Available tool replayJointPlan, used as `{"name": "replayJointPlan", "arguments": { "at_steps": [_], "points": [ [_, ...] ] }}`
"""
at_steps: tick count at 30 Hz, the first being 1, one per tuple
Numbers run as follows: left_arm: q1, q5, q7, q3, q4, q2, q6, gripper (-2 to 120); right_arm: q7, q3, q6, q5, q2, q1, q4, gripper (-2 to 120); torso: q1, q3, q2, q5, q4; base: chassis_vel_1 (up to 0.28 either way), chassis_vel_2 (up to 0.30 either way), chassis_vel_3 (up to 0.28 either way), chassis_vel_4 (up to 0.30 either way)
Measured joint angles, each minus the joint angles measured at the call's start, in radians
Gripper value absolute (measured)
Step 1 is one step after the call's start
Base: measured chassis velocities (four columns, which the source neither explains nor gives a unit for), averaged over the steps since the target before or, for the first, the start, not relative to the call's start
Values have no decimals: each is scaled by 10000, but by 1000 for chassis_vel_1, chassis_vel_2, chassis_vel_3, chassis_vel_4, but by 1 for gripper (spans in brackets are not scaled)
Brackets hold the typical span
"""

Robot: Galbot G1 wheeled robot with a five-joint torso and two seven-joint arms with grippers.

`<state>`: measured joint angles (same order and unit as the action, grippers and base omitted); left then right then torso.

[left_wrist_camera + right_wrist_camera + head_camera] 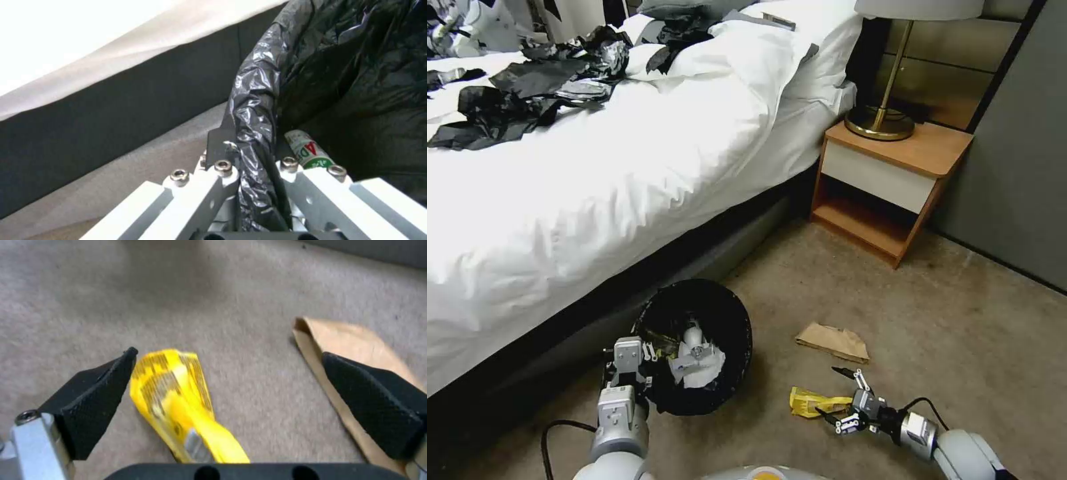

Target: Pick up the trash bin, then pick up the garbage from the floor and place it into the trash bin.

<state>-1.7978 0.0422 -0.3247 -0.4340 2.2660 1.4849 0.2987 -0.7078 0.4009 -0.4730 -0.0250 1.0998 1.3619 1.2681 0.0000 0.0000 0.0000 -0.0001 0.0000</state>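
The trash bin [654, 313] with its black bag liner is held beside the bed, and my left gripper [627, 357] is shut on its rim [253, 133]. Inside lie white tissues [697, 363] and a small bottle [309, 150]. On the carpet lie a yellow wrapper [814, 402] and a brown paper bag [834, 341]. My right gripper [835, 392] hangs open just right of the wrapper. In the right wrist view the yellow wrapper [178, 396] sits between the black pads [93, 400], nearer one of them, with the brown bag [351, 350] behind the other.
A white-sheeted bed [594, 187] with black bags on top runs along the left. A wooden nightstand [894, 180] with a brass lamp [887, 100] stands at the back right against a grey wall [1020, 167]. Open carpet [960, 333] lies to the right.
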Motion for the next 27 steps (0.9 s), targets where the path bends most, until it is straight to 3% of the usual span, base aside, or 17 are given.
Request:
{"name": "replayJointPlan", "arguments": {
  "at_steps": [24,27],
  "points": [
    [-33,21,2,16,63,8,-1,1,165,136,-236,-535,693,-471,-1824,99,0,0,0,1,0,0,0,0,0],
    [-32,23,2,21,64,11,-1,1,167,143,-307,-537,753,-503,-1958,85,0,0,0,1,0,0,0,0,0]
  ]
}}
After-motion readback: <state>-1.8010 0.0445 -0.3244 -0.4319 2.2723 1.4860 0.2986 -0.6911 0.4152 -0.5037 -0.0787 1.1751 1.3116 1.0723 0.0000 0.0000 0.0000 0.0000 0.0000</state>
